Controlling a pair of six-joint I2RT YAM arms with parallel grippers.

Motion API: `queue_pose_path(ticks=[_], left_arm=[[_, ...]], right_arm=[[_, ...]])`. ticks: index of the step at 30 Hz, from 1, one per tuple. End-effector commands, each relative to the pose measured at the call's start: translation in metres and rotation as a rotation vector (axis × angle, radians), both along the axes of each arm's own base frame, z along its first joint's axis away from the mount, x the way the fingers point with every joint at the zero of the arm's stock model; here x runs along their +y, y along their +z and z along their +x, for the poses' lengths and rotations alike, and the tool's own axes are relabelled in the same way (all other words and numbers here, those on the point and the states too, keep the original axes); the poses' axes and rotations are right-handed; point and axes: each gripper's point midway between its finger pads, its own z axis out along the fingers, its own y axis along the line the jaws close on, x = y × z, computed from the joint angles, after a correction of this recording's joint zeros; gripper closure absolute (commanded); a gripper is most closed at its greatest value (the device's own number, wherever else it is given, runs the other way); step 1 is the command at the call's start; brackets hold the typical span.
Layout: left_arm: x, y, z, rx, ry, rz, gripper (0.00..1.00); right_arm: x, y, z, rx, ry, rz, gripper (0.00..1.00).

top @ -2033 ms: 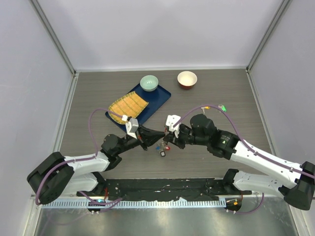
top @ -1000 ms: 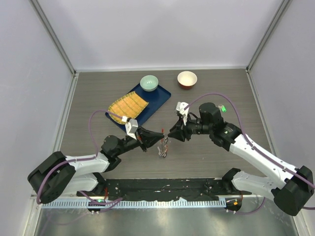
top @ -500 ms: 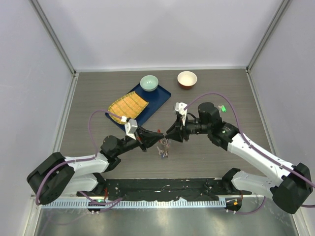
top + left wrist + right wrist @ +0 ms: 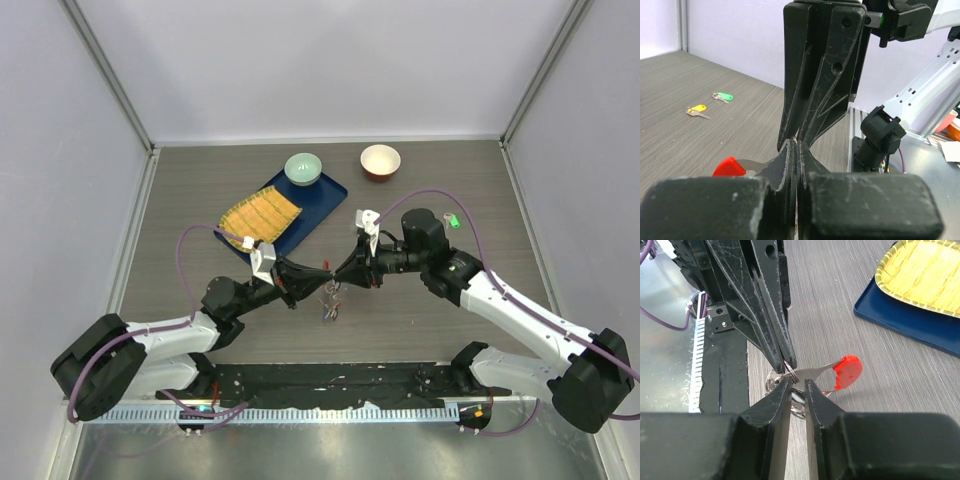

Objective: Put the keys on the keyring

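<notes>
My left gripper (image 4: pixel 797 143) is shut on the silver split ring of the keyring (image 4: pixel 790 371) and holds it above the table. The rest of the bunch (image 4: pixel 330 301) dangles below. A red-headed piece (image 4: pixel 847 371) sticks out sideways from the ring. My right gripper (image 4: pixel 798 384) meets the left one tip to tip (image 4: pixel 338 274). Its jaws stand a narrow gap apart, with the ring's edge and a silver blade at their tips. A yellow key (image 4: pixel 697 110) and a green key (image 4: pixel 723 96) lie loose on the table behind. The green key (image 4: pixel 454 220) lies beside the right arm.
A blue tray (image 4: pixel 322 197) at the back left carries a yellow woven mat (image 4: pixel 260 215) and a green bowl (image 4: pixel 303 168). A red bowl with a white inside (image 4: pixel 380 160) stands at the back. The black base rail (image 4: pixel 340 380) runs along the near edge.
The right gripper has stayed close to the left gripper's tip, and its jaws have narrowed. The left gripper has kept the keyring, at about the same height.
</notes>
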Motion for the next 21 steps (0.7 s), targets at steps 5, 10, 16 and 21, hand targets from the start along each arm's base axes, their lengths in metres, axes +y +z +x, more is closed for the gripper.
queue_pose_path(ticks=[5,10,16,21], left_arm=[[0.01,0.067,-0.017,-0.216,-0.029,-0.188,1.0],[0.014,0.068,-0.016,-0.218,-0.002,-0.198,1.0],[0.011,0.029,0.002,-0.145,0.073,0.006,0.76],[0.021,0.003,0.013,-0.108,0.154,0.172,0.57]], right_arm=[[0.009,0.017,-0.003,-0.033,0.064,0.068,0.83],[0.008,0.013,-0.006,-0.015,0.069,0.046,0.99],[-0.017,0.011,0.01,-0.051,-0.033,-0.157,0.99],[-0.031,0.039,0.029,-0.132,-0.129,-0.344,0.99]])
